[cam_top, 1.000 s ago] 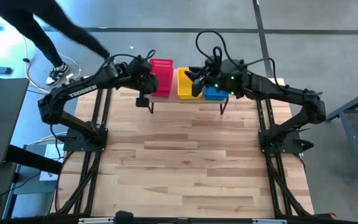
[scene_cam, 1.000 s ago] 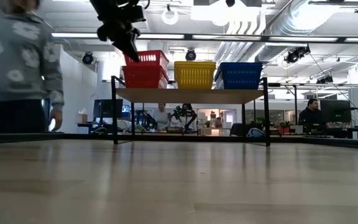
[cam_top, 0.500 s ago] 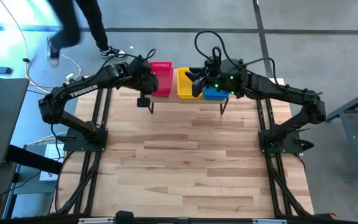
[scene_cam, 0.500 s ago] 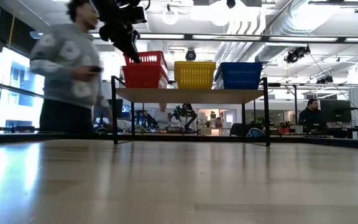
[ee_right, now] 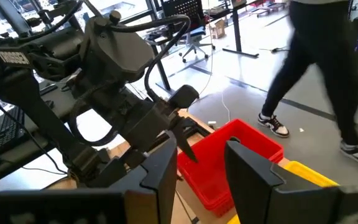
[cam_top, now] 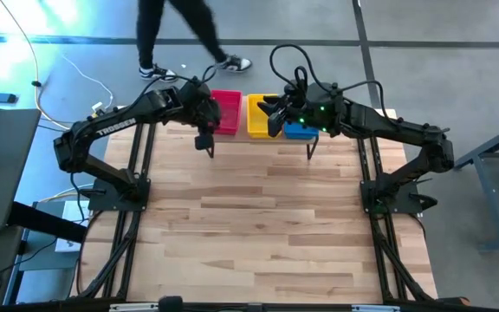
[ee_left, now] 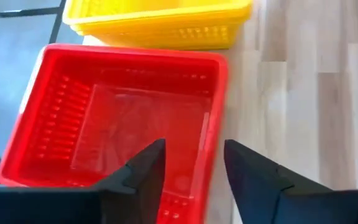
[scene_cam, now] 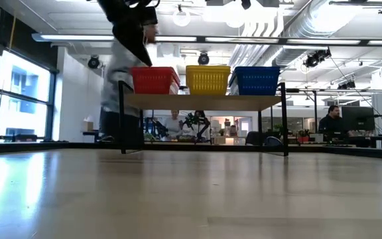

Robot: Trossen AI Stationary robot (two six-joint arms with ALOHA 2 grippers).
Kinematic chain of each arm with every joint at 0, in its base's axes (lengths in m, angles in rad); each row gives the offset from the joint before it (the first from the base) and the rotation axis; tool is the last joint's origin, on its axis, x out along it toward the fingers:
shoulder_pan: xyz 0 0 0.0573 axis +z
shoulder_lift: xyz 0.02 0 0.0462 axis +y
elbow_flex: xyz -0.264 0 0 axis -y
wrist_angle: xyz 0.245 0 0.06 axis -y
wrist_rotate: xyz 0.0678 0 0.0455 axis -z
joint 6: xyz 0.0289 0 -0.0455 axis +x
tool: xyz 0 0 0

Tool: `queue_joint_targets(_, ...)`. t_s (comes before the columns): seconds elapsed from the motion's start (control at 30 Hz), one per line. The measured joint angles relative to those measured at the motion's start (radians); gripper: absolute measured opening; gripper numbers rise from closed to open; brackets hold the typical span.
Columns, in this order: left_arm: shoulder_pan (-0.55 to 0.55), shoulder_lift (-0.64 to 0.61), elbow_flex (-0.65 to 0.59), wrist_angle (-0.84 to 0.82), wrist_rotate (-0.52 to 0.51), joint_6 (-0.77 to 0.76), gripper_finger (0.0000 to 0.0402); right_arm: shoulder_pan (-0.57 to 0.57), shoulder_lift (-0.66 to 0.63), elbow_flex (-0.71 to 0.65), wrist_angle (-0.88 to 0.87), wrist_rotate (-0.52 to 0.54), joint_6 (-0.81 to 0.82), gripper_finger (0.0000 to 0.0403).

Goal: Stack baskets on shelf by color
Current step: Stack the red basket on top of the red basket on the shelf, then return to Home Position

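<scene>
Three stacks of baskets stand in a row on the shelf (scene_cam: 204, 101) at the table's far edge: red (scene_cam: 154, 79), yellow (scene_cam: 207, 79) and blue (scene_cam: 256, 79). My left gripper (ee_left: 194, 155) hangs open just over the red stack (ee_left: 123, 118), at the end away from the yellow stack (ee_left: 160, 25). One finger is over the basket's inside and the other over its outside. In the high view the left gripper (cam_top: 208, 111) is beside the red stack (cam_top: 228, 113). My right gripper (cam_top: 274, 117) hovers open and empty above the yellow (cam_top: 258, 117) and blue (cam_top: 300, 130) stacks.
A person (cam_top: 189, 35) walks past just beyond the table's far edge, behind the shelf (scene_cam: 121, 99). The wooden tabletop (cam_top: 258, 217) stretches from the shelf to the near edge. Both arms reach in over the shelf from the table's sides.
My left gripper has opened and let go of the top red basket. That basket was raised and tilted above the red stack and now sits level in it. The person behind the table has walked toward the right.
</scene>
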Motion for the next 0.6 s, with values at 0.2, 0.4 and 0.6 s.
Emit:
queue_joint_targets(0.2, -0.031, -0.035, 0.0, -0.005, 0.001, 0.0, 0.0176, 0.0, 0.0, 0.0, -0.005, -0.003, 0.007, 0.0118)
queue_joint_targets(0.4, -0.052, -0.111, 0.0, -0.013, -0.014, -0.109, 0.0173, 0.0, 0.0, 0.0, -0.005, -0.048, 0.008, 0.0118)
queue_joint_targets(0.6, -0.069, -0.239, -0.028, -0.011, 0.075, -0.274, 0.0166, 0.001, 0.0, 0.0, -0.005, -0.051, 0.004, 0.0118)
